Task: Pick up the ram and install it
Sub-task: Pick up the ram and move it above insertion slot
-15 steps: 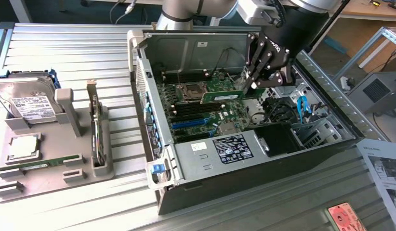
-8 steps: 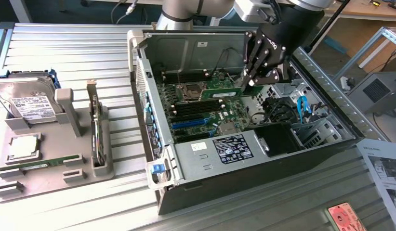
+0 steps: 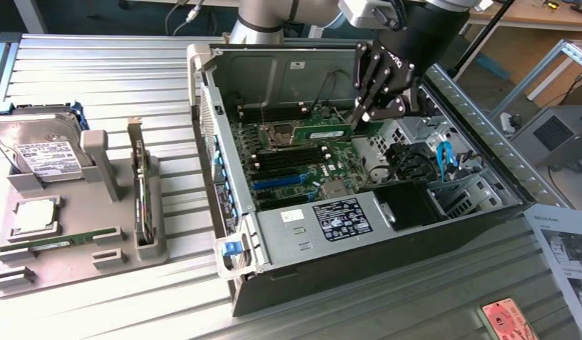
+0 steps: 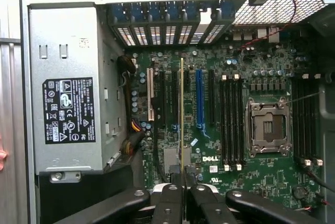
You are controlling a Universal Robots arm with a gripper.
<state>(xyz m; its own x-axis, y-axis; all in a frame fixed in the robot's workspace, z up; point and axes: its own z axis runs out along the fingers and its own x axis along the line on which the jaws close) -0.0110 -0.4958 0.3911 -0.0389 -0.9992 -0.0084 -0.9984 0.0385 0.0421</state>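
Overhead, the arm [image 3: 418,28] is reaching down into the computer case [image 3: 301,237], gripper [image 3: 363,120] clamping the ram [image 3: 321,132], whose long axis is running parallel to the memory slots [image 4: 230,119].

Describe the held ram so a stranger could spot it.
Find the open computer case. Above its motherboard, the black gripper pinches the ram, a thin green stick. Unlike the spare stick lying on the grey tray, it is clamped between fingers.

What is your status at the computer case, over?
Gripper shut on ram. Ram held above motherboard, not seated in a slot yet. Blue cable lies apart from it.
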